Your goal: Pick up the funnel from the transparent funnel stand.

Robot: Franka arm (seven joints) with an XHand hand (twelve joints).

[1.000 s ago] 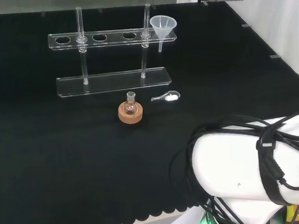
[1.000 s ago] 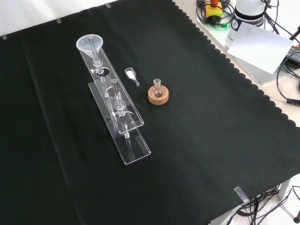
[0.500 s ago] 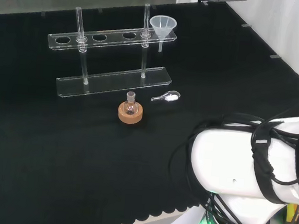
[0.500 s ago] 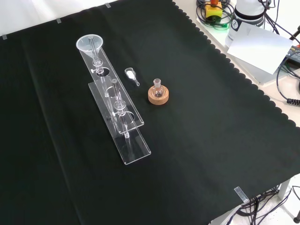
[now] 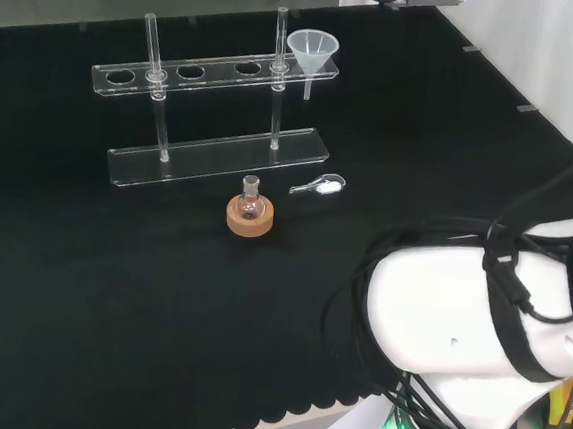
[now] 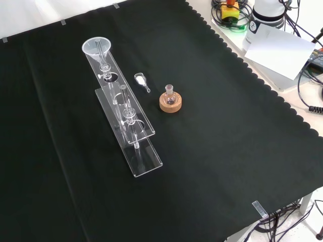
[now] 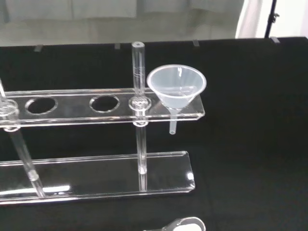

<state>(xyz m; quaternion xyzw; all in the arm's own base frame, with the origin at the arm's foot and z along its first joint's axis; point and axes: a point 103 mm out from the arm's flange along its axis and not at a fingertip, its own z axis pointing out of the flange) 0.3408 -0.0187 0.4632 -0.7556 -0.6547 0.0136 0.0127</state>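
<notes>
Hand faces translucent conical funnel (image 7: 176, 87) in clear stand (image 7: 72, 115).

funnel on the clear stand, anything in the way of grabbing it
Nothing visible blocks the funnel. It sits in the end hole of the stand, open above and in front. The closest thing is the stand's upright post, right beside the funnel's rim.

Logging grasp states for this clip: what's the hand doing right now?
Hand: cannot be told. The funnel sits untouched in its stand.

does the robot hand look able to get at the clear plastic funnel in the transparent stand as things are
Probably yes: the clear plastic funnel sits in the end hole of the transparent stand, open above and on its outer side; only the upright rod stands close beside it.
</notes>
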